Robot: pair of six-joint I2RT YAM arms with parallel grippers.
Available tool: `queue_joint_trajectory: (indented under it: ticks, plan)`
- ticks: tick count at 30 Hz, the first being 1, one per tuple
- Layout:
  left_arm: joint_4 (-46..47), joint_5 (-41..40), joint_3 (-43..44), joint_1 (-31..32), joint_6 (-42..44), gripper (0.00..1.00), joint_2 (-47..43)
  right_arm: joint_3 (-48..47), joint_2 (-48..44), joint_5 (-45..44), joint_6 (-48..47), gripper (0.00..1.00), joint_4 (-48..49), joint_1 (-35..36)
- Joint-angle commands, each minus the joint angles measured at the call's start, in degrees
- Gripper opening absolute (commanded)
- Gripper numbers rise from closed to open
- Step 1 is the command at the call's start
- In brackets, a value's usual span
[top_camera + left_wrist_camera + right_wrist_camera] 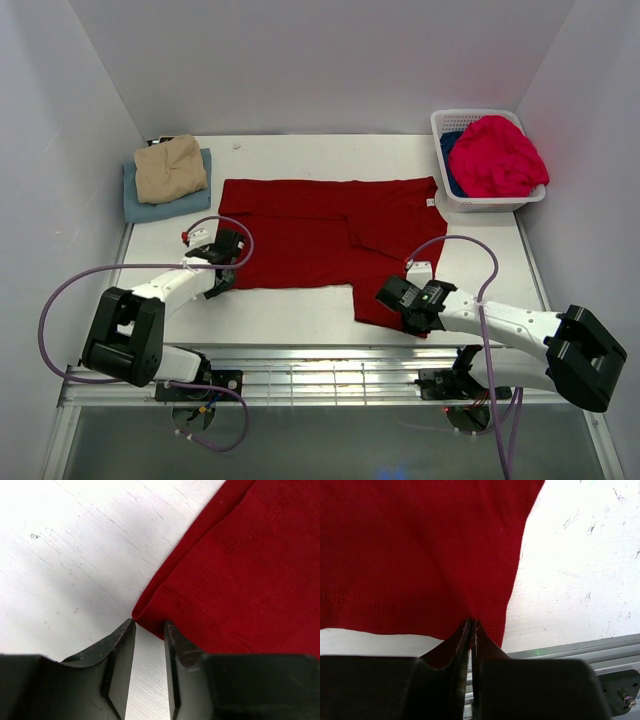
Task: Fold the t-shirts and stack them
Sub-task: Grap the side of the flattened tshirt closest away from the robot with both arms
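Observation:
A dark red t-shirt (330, 235) lies spread across the middle of the table, with its right part folded over and one flap reaching toward the near edge. My left gripper (226, 272) is at the shirt's near left corner (145, 611). It is open, and bare table shows in the narrow gap between its fingers (122, 640). My right gripper (388, 294) is shut on the near hem of the dark red shirt (420, 545). A folded tan t-shirt (170, 168) rests on a folded light blue one (145, 208) at the back left.
A white lattice basket (492, 201) at the back right holds a bright pinkish-red shirt (505, 155) and a deep blue one (452, 160). The metal rail (330, 370) runs along the table's near edge. White walls close in the back and both sides.

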State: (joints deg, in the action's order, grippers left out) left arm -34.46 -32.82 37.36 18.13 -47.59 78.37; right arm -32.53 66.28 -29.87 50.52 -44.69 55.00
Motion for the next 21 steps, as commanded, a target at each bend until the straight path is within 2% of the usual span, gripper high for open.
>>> queue_joint_trajectory:
  ticks: [1,3,6,9,15,21]
  plan:
    - [-0.70,-1.99,1.48,0.15,-0.13,0.39,0.38,-1.66,-1.24,-1.42,0.37,0.08,-1.81,0.37]
    - [-0.70,-2.16,1.48,0.15,-0.04,0.31,0.64,-1.74,-1.33,-1.34,0.45,0.08,-1.90,0.37]
    - [-0.96,-2.60,1.83,0.15,0.13,0.29,1.69,-1.83,-1.33,-1.42,0.37,0.08,-1.90,0.37]
    - [-1.22,-2.78,2.27,0.15,0.13,0.21,2.49,-1.74,-1.15,-1.77,0.45,0.08,-2.07,0.37]
    - [-1.23,-3.92,2.01,0.15,-0.66,0.00,1.00,-2.62,-1.15,-3.35,0.54,0.08,-2.42,0.37]
    - [-1.14,-4.62,2.80,0.15,-0.66,0.00,-3.30,-6.83,1.48,-6.51,-0.69,0.08,-2.86,0.28]
